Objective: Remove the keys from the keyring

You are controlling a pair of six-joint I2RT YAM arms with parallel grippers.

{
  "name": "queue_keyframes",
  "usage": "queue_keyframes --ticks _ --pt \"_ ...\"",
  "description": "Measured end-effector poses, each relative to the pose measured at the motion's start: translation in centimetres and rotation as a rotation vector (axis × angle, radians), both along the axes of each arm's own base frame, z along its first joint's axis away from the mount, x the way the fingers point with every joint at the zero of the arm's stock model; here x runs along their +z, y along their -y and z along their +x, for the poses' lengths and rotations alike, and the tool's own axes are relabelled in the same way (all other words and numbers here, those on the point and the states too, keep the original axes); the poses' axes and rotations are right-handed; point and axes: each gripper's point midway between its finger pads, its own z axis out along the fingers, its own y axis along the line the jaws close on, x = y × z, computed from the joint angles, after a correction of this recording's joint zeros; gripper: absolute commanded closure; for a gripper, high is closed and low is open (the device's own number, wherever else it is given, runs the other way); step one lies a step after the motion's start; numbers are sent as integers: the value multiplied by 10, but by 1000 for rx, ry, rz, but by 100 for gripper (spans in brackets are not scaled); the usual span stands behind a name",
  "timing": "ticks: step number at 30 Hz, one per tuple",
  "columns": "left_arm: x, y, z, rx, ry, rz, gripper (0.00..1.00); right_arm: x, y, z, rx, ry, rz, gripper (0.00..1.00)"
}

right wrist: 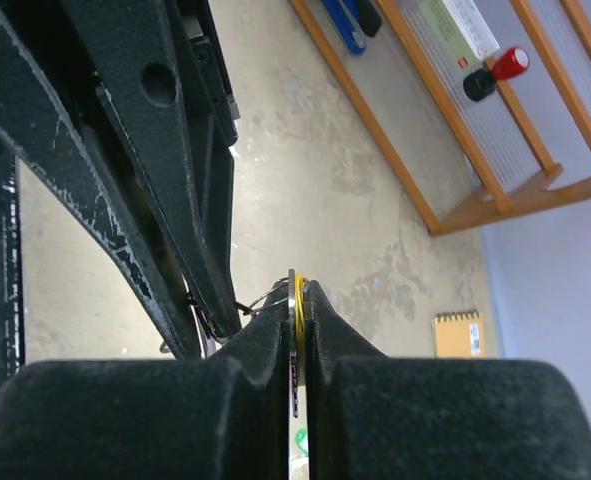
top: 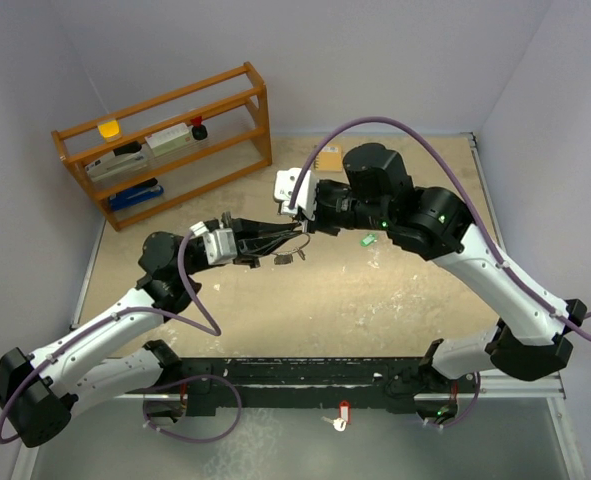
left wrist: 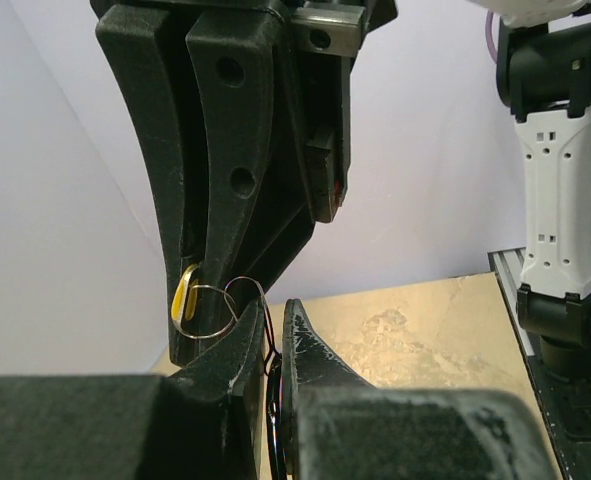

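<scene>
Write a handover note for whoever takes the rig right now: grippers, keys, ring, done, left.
Left gripper: shut on the keyring, held off the table.
Right gripper: shut on the brass key, its head against a ring loop.
Green key: loose on the table, on the right arm's side.
Done: green key off. Left: brass key; cannot tell whether it has cleared the ring.

The left fingers [left wrist: 293,328] rise from 6 o'clock, nearly closed, with thin wire of the ring [left wrist: 215,312] pinched between their tips. The right fingers [left wrist: 203,268] hang down from 12 o'clock and clamp the brass key [left wrist: 183,296], seen edge-on at 8 o'clock of centre. One silver loop joins the key and the left tips. The tan counter [left wrist: 425,320] lies behind at 4 o'clock.
</scene>
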Motion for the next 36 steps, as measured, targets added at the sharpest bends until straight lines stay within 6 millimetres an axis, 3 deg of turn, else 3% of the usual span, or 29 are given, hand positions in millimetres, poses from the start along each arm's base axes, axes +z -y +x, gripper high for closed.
queue_keyframes --ticks 5,10,13,20,23,27,28,29,30,31,33,36 --pt "11 -3 -12 -44 44 -24 100 7 0 -12 84 -38 10 100" --pt "11 -2 -13 -52 44 -22 100 -1 2 -13 131 -135 -25 99" --pt "-1 3 -6 -39 26 28 100 -16 9 -11 124 -200 -63 95" --pt "-30 19 11 -26 -20 141 100 -51 23 -4 82 -283 -125 100" --pt "-40 23 13 -27 -34 171 100 -58 25 -10 102 -297 -107 100" --pt "-38 25 9 -32 -6 167 100 -54 25 -19 151 -284 -41 96" --pt "-35 25 7 -37 5 160 100 -51 25 -21 162 -273 -22 89" --pt "-32 26 5 -41 18 149 100 -47 25 -23 168 -258 -4 71" --pt "-28 25 3 -43 32 138 100 -42 25 -25 171 -242 16 60" --pt "-24 25 1 -48 44 128 100 -36 25 -24 168 -221 38 53" --pt "-10 24 -9 -65 95 85 100 -26 24 -20 154 -173 78 42" --pt "30 12 -27 -65 217 -32 100 -32 28 -14 97 -160 83 33"
